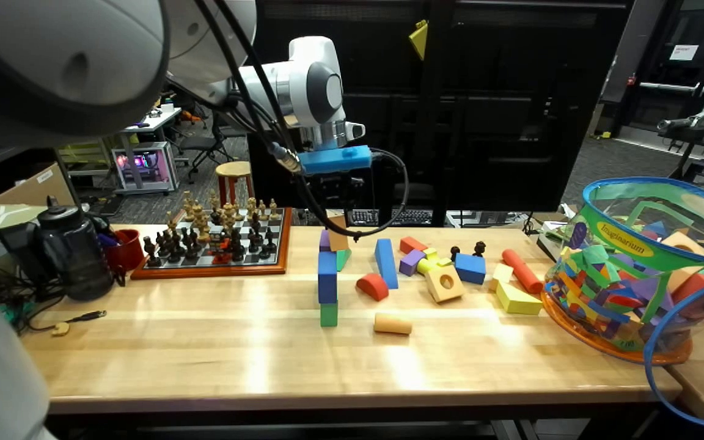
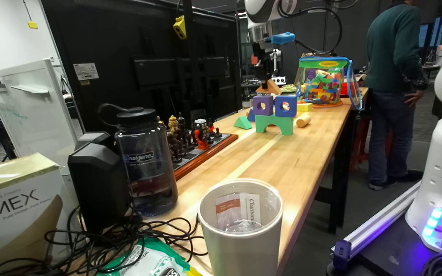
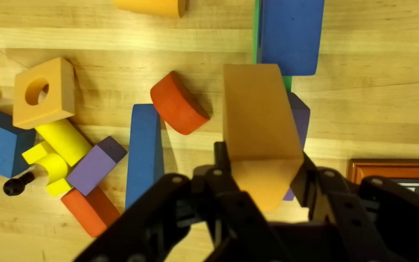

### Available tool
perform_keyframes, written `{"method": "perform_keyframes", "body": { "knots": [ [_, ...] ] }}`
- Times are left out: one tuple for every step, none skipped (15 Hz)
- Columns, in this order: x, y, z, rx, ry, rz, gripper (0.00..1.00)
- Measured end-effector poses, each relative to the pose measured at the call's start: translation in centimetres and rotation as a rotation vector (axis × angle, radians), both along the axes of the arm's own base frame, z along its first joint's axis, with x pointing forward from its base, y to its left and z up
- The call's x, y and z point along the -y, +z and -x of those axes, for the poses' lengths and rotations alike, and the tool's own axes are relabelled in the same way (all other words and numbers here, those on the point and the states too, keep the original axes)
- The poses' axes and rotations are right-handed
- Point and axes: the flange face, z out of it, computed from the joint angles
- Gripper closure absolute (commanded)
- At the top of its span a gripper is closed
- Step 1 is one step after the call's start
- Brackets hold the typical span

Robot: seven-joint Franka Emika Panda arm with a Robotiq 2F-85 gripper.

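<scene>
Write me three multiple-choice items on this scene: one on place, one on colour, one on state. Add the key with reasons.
1. Where do the holed purple block and holed blue block sit?
A) on the chessboard
B) on the green arch
C) on the stool

2. What colour is the half-round block in the wrist view?
A) red
B) green
C) purple

3. How does the end effector stand?
A) wide open
B) closed on nothing
C) closed on a tan block

Key:
1 B: an exterior view shows both side by side on top of it.
2 A: the wrist view shows its red surface plainly.
3 C: the wrist view shows the block clasped from both sides.
</scene>
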Motion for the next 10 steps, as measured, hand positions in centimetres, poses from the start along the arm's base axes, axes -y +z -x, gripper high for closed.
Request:
{"method": "perform_keyframes", "body": {
  "knots": [
    [0.0,-0.3,0.0,0.003,0.0,-0.002,0.84],
    [0.0,-0.5,0.1,0.004,0.0,-0.003,0.84],
    [0.0,-0.6,0.1,0.007,-0.003,-0.005,0.84],
    [0.1,-0.6,0.1,0.012,-0.007,-0.005,0.84],
    [0.1,-0.6,0.1,0.014,-0.013,-0.006,0.84],
    [0.2,-0.5,0.2,0.017,-0.021,-0.007,0.84],
    [0.3,-0.4,0.4,0.019,-0.032,-0.007,0.84],
    [0.3,-0.3,0.7,0.021,-0.04,-0.007,0.84],
    [0.3,-0.2,0.9,0.024,-0.048,-0.007,0.84],
    [0.3,-0.2,1.2,0.027,-0.054,-0.008,0.84]
  ]
}}
